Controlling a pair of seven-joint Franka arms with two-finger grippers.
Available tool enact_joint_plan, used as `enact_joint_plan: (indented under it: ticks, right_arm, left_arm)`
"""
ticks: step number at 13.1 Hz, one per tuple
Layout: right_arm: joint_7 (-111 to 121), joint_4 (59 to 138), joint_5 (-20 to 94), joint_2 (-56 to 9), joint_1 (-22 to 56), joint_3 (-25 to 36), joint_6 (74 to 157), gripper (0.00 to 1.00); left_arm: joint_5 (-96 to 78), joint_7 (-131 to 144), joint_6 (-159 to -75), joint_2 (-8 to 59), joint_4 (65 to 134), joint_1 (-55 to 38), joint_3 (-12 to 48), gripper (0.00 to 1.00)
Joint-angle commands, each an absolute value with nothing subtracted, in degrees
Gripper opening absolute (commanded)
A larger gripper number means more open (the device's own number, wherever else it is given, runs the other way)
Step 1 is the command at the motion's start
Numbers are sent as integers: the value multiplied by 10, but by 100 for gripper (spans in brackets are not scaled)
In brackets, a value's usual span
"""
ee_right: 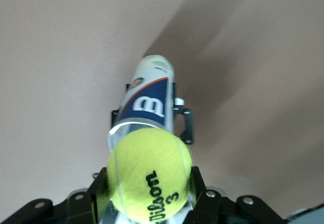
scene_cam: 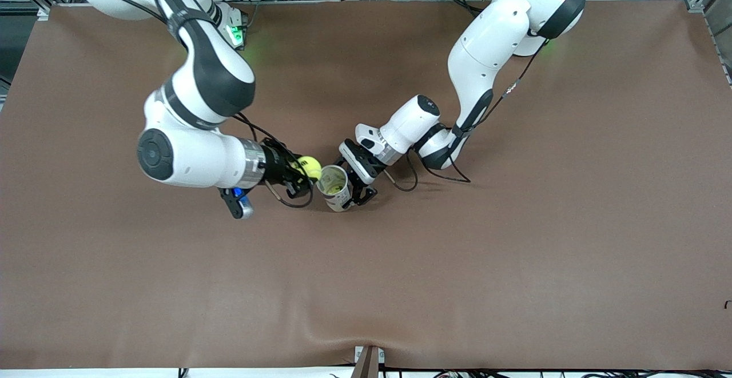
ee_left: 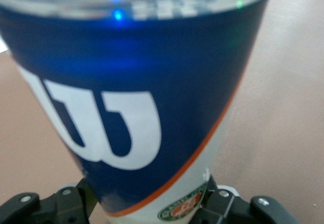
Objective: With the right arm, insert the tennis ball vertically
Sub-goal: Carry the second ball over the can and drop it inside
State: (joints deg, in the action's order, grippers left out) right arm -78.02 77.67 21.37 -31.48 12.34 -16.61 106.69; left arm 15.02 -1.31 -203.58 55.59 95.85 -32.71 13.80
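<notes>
From the front, mid-table and well away from every edge, my right gripper (scene_cam: 301, 173) clamps its jaws on the tennis ball (scene_cam: 309, 166) beside the can's (scene_cam: 334, 187) open mouth, while my left gripper (scene_cam: 360, 186) grips that can; my left wrist view fills with its blue wall (ee_left: 142, 107); my right wrist view shows the ball (ee_right: 150, 173) just over the rim (ee_right: 136, 128).

The can's (ee_left: 152, 107) rim is blurred and cut off in the left wrist view.
</notes>
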Motion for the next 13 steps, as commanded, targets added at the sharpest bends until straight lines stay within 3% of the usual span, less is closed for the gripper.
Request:
enact_joint_plan:
  ticks: [1,4,5,7,8,9,10,13]
  right_arm:
    - [-814,741,223,-346,139,-167,1079,0]
    - [-819,736,221,-357,146,-166,1079,1]
    - [-820,737,220,-357,147,-166,1079,10]
    - [-820,739,218,-360,151,-166,1079,45]
    - [-820,739,218,-361,151,-166,1079,81]
    - [-820,740,219,-363,150,-165,1079,93]
    - [-821,740,220,-364,152,-166,1079,100]
    - [-821,739,220,-364,156,-166,1078,100]
  left_arm:
    - [160,-14,-2038,549,964,-324,137,79]
    - [160,-14,-2038,549,964,-324,137,79]
    - [160,-14,-2038,549,964,-324,137,79]
    - [161,-14,-2038,548,965,-324,137,79]
    - [160,-14,-2038,548,965,-324,137,79]
    - [160,-14,-2038,548,965,-324,137,79]
    - [160,-14,-2038,548,964,-324,137,79]
    - [160,-14,-2038,548,964,-324,136,79]
